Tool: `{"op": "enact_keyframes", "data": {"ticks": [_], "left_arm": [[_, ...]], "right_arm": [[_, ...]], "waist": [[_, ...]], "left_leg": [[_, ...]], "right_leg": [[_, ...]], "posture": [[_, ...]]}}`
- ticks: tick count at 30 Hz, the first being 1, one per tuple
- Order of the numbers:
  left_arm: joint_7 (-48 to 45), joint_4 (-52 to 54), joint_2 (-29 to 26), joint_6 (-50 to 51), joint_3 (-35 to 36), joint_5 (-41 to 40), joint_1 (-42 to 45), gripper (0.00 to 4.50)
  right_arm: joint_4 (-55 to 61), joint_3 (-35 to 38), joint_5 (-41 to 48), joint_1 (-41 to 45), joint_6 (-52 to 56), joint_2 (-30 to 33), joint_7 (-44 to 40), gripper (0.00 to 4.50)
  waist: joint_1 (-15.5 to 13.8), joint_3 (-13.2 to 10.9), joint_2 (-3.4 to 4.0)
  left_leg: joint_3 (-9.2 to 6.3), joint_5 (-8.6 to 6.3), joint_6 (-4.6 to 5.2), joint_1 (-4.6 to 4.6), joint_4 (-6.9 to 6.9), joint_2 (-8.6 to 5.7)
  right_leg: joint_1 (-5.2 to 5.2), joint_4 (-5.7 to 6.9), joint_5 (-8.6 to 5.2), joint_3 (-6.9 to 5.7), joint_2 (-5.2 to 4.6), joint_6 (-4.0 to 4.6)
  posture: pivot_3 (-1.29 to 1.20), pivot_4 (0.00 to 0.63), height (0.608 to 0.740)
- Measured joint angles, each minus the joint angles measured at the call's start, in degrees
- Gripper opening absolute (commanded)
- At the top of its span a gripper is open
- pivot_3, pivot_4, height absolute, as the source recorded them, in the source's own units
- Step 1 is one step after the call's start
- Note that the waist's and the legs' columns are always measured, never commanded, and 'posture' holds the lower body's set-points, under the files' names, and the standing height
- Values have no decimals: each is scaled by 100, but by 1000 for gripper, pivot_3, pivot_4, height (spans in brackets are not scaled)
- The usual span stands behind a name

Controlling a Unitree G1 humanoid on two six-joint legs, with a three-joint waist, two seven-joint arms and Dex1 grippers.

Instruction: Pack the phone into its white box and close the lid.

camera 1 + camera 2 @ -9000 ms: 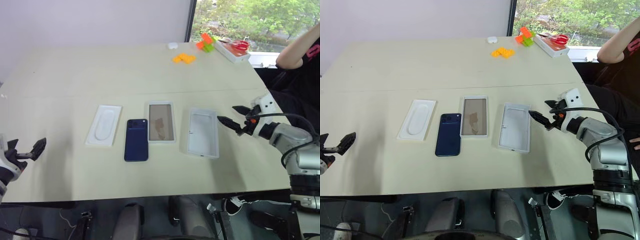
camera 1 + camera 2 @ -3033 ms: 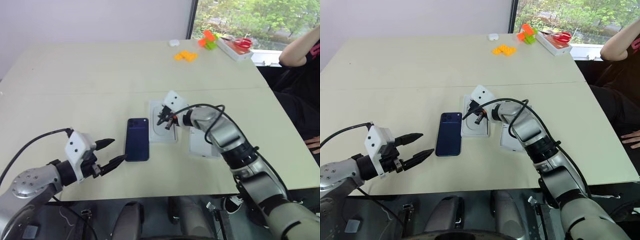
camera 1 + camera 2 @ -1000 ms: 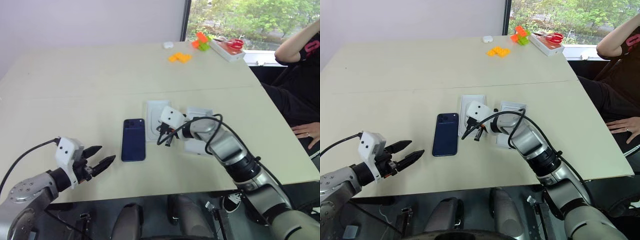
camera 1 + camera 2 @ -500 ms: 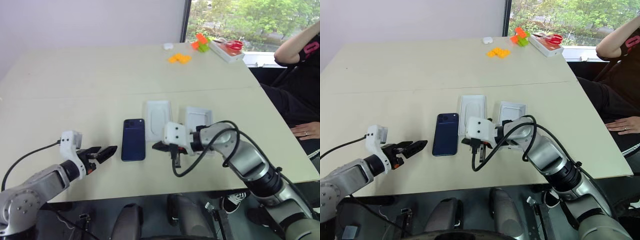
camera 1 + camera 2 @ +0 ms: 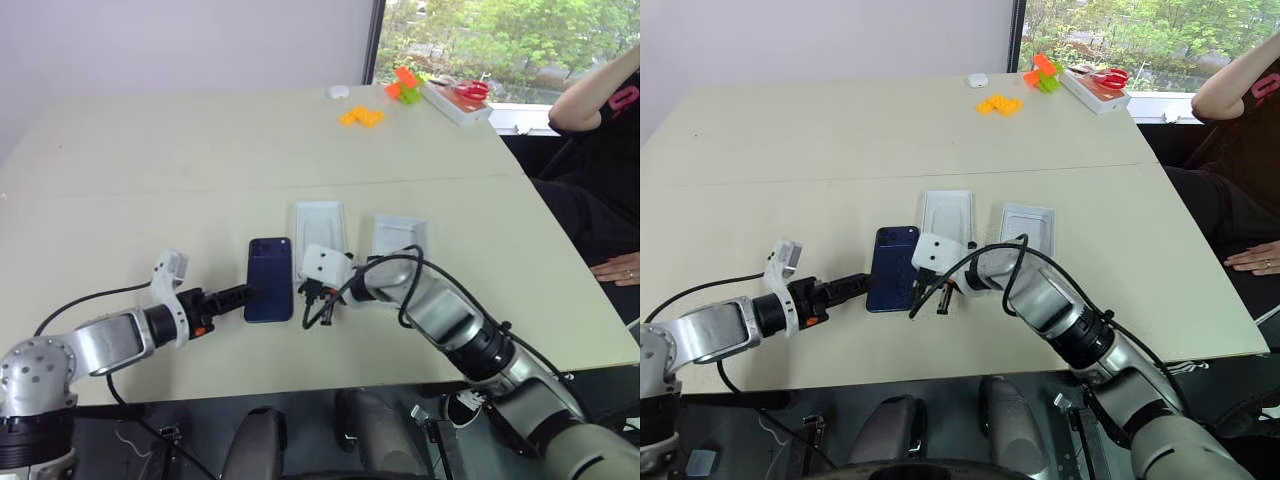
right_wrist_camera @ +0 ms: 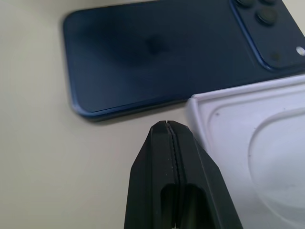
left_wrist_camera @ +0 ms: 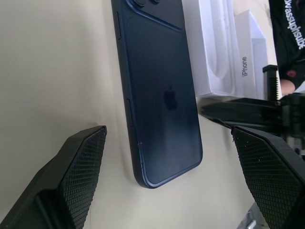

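Since a second ago both arms have closed in on the phone (image 5: 269,279), which lies flat, camera cluster at its far end, on the worktop (image 5: 150,170). From the head views, the left hand (image 5: 243,294) reaches to the phone's left near corner, and the right hand (image 5: 312,298), clenched, sits just right of the phone, at the near end of a thin white tray (image 5: 320,228) that lies right beside the phone. Next over from the phone, past that tray, is a second white piece (image 5: 399,240) (I cannot tell whether it is the white box or the lid). Far back from the phone sit orange blocks (image 5: 360,116), and a person's arm (image 5: 598,95) shows at the window side. Seen from the left wrist, the left hand's released fingers (image 7: 71,176) stand wide apart, straddling the phone's near end without touching it; beyond the phone lie the tray and a white side printed "iPhone". Seen from the right wrist, the right hand's fingers (image 6: 174,186) are pressed together, their tip close to the phone's long edge and the tray's corner.
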State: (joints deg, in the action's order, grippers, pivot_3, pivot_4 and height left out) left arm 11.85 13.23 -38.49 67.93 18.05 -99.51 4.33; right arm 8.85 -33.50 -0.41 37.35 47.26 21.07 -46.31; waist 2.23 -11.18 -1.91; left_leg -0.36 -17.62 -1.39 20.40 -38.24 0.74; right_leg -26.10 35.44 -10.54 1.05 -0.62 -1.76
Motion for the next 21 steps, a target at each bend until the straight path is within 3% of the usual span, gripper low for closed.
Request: {"op": "enact_keyframes", "data": {"ticks": [21], "left_arm": [[341, -109, -50, -767, -687, -604, 33, 4419]], "right_arm": [[-292, -45, -140, 30, -352, -170, -12, 0]], "waist": [[-15, 1, 0]], "left_leg": [[-1, 1, -1, -14, 0, -3]], "right_leg": [[23, -7, -16, -3, 0, -5]], "posture": [[0, 150, 730]]}}
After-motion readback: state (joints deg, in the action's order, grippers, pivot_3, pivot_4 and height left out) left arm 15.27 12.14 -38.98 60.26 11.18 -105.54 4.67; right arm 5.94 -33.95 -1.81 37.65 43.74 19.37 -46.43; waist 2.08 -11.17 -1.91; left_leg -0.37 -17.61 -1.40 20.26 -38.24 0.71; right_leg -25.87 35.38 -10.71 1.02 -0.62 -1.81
